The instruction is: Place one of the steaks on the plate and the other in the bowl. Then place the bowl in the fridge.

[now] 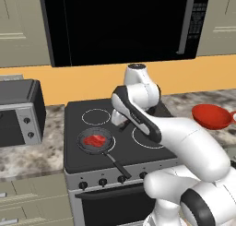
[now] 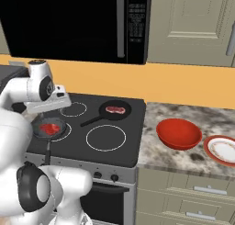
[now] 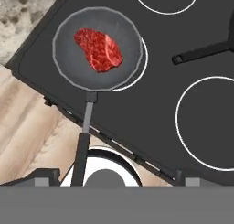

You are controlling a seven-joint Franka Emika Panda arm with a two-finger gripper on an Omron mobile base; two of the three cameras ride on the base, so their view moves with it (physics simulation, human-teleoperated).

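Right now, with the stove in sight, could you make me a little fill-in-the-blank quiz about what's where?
1. The bright red steak lies in a ____ on the front left burner.
2. The paler steak lies in a second pan on the ____ of the stove.
3. The bowl stands on the counter between the stove and the ____.
4. The bowl holds ____.

Missing words: pan; back; plate; nothing

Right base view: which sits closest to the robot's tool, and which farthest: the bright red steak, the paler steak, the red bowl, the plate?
From the tool:
1. Bright red steak, just below, in the front-left pan.
2. Paler steak, rear pan.
3. Bowl, counter right of the stove.
4. Plate, far right.
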